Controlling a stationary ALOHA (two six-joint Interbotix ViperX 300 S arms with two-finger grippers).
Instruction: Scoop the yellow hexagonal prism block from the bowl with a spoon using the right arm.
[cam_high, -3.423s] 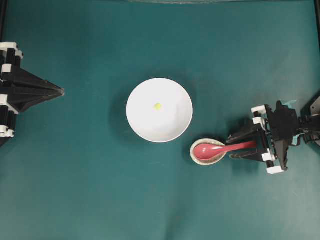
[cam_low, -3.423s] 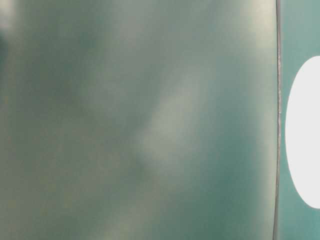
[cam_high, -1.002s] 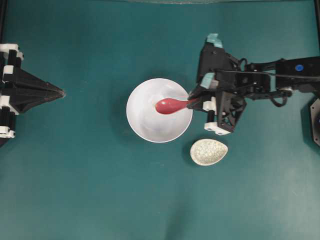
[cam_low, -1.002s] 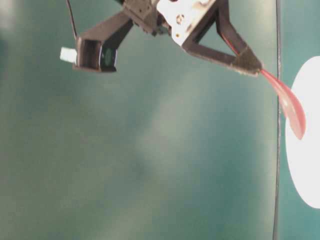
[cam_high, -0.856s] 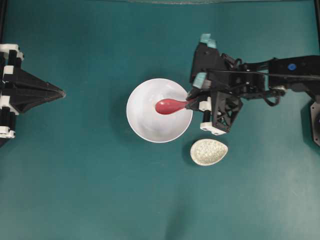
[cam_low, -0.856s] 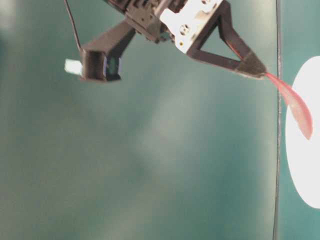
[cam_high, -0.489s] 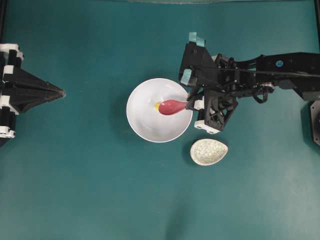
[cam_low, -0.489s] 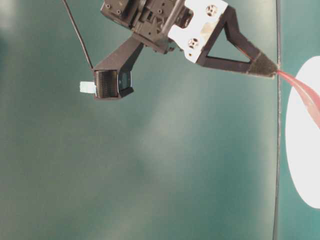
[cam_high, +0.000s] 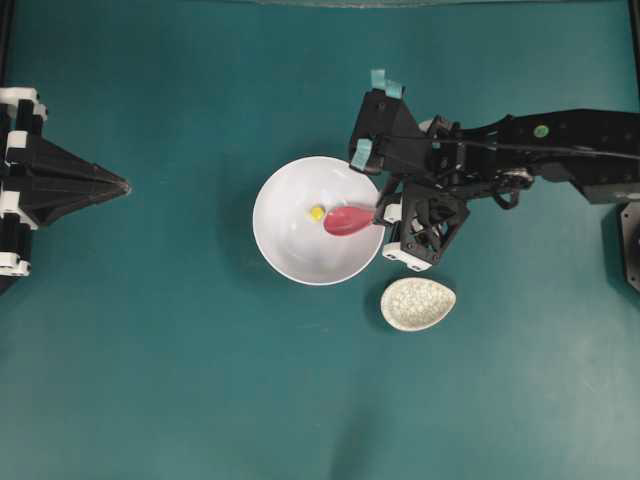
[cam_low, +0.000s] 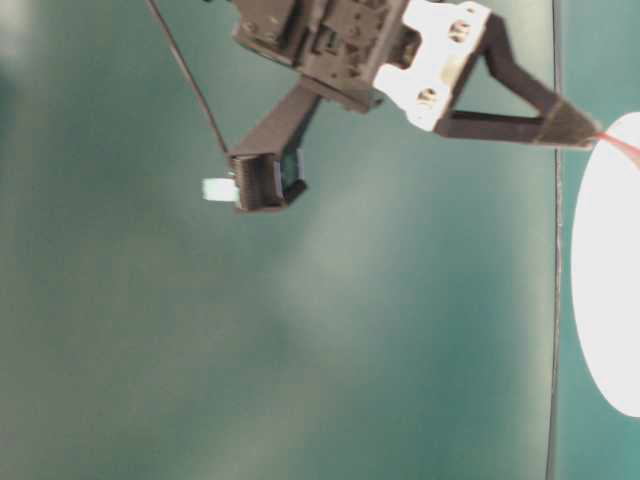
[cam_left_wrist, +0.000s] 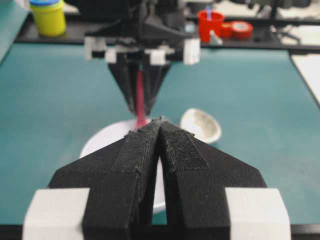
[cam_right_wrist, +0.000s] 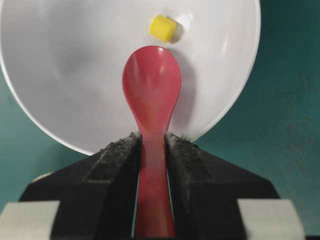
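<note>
Speckled dish (cam_high: 418, 304) just beside bowl (cam_high: 290, 250), nr spoon (cam_high: 348, 219) & block (cam_high: 316, 212).

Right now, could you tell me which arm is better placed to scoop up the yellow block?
The right. Its hand grips the spoon, whose tip sits just short of the yellow block inside the bowl. The left hand is parked away, shut and empty.

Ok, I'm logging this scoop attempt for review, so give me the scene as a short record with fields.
bowl: white, mid-table
block: yellow, in the bowl, just beyond the spoon's tip, not scooped
spoon: pink-red, scoop inside the bowl, empty
right gripper: shut on the spoon's handle
left gripper: shut, empty, parked at the table's left edge
oval dish: speckled, empty, beside the bowl
</note>
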